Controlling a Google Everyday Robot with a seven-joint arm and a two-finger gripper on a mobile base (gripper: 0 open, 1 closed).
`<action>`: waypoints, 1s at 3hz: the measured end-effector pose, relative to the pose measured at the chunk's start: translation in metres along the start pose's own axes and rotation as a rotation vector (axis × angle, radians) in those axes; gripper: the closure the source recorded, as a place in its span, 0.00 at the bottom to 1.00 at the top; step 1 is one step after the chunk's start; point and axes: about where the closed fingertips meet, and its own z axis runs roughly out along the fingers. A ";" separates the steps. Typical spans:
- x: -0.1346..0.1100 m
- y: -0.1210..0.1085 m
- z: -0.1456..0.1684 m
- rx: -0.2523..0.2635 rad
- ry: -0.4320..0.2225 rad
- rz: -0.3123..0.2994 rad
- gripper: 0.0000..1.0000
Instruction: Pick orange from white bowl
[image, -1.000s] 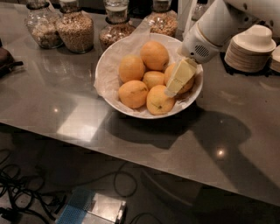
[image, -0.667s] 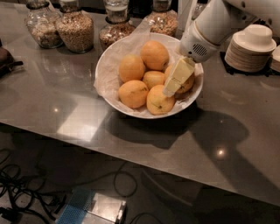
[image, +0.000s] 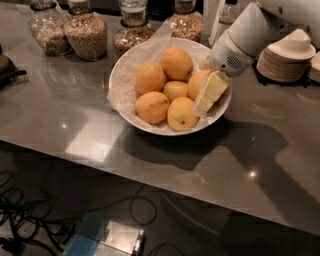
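The wide white bowl (image: 118, 75), lined with crinkled white paper, stands on the grey table and holds several yellow-orange fruits. The rightmost orange (image: 196, 82) is partly hidden by my gripper (image: 209, 93), which reaches down from the upper right into the bowl's right side and lies against that fruit. A large orange (image: 176, 62) sits at the back, another (image: 150, 77) at the left, and two lie at the front (image: 152, 107) (image: 182, 114). A smaller, paler orange (image: 175, 90) is in the middle.
Glass jars of grains (image: 86, 34) line the back edge behind the bowl. A stack of small white saucers (image: 286, 56) stands at the right under my arm. A dark object (image: 7, 67) lies at the left edge. Cables and a box lie on the floor in front of the table.
The gripper has hardly shifted and stays at the right side of the bowl against the rightmost orange. The oranges have not moved.
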 end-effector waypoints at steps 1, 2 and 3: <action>-0.001 0.001 0.002 -0.007 -0.001 -0.009 0.00; -0.001 0.001 0.002 -0.007 -0.001 -0.009 0.19; -0.001 0.001 0.002 -0.007 -0.001 -0.009 0.42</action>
